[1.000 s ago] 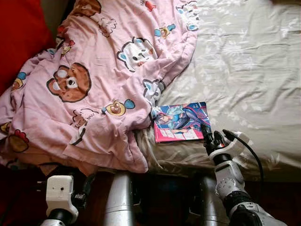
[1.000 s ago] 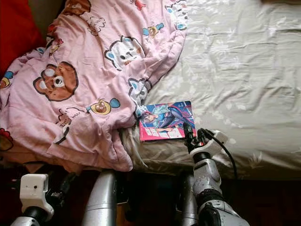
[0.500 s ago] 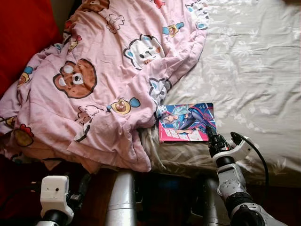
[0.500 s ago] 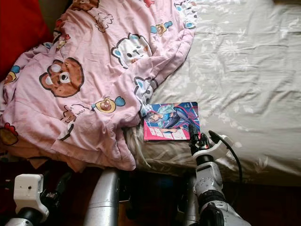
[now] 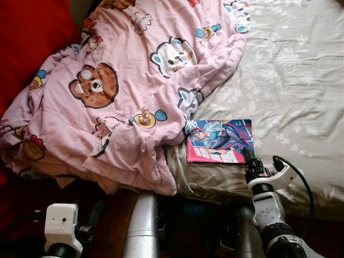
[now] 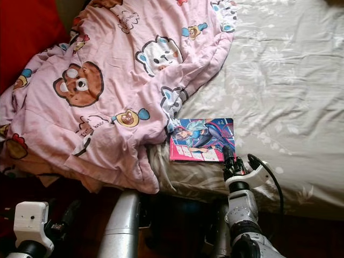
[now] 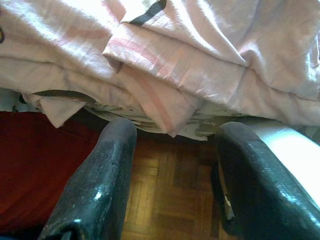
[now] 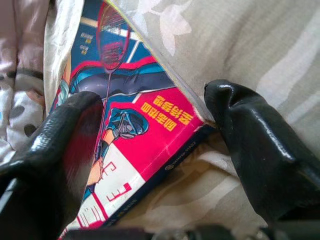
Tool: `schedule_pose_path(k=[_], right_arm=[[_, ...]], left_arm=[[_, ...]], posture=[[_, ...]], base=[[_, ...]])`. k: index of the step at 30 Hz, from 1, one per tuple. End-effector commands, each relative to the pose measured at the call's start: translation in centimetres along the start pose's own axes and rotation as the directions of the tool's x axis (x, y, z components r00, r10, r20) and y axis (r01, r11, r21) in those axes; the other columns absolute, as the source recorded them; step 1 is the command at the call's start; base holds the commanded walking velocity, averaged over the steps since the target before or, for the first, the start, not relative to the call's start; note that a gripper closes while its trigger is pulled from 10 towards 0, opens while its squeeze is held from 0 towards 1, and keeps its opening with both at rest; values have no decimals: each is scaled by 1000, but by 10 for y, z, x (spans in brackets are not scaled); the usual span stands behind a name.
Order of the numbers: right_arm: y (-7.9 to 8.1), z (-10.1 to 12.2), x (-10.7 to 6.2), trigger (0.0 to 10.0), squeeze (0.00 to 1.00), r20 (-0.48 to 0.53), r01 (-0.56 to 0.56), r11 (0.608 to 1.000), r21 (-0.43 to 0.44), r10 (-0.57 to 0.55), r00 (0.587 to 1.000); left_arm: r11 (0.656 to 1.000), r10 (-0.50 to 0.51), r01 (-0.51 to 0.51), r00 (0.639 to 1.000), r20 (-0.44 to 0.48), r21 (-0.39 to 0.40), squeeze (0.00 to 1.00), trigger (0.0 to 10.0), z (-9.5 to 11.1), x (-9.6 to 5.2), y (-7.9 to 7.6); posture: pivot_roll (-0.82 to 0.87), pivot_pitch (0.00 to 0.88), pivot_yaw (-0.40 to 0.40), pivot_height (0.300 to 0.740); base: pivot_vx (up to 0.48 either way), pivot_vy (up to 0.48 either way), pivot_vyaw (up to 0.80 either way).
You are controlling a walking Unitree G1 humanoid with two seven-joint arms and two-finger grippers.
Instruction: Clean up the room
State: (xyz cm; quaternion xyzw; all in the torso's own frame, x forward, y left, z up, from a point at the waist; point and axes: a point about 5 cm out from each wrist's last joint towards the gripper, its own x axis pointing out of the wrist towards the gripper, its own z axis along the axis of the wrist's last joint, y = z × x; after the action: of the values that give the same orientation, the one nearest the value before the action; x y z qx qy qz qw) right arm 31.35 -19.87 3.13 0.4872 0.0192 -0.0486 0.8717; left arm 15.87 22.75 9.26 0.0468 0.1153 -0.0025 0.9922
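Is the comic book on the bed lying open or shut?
Shut. The book lies flat on the sheet, its whole front cover facing up, no inner pages showing.

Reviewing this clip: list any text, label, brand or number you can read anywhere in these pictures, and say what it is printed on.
Book cover: yellow characters on the red band, seen upside down in the right wrist view; too unclear to quote.
Book cover: large white block letters near the lower edge, cut off, unreadable.
Book spine: fine print, too small.
Pink blanket: a small dark word beside the cartoon animals, too small.
Right end effector and left end effector: no markings readable.
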Motion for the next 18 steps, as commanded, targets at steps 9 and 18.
schedule_pose_path(k=[9, 18], right_arm=[[-40, -28, -33, 10000, 0, -92, 258, 956, 141, -247, 965], [-35, -51, -37, 10000, 0, -222, 269, 934, 235, -218, 950]], left_arm=[[1000, 1, 0, 998, -59, 16, 0, 10000, -7, -10, 4], [999, -21, 23, 998, -64, 30, 0, 10000, -8, -10, 0]], posture=[[268, 479, 175, 607], [272, 479, 178, 607]], base=[[0, 0, 0], [0, 0, 0]])
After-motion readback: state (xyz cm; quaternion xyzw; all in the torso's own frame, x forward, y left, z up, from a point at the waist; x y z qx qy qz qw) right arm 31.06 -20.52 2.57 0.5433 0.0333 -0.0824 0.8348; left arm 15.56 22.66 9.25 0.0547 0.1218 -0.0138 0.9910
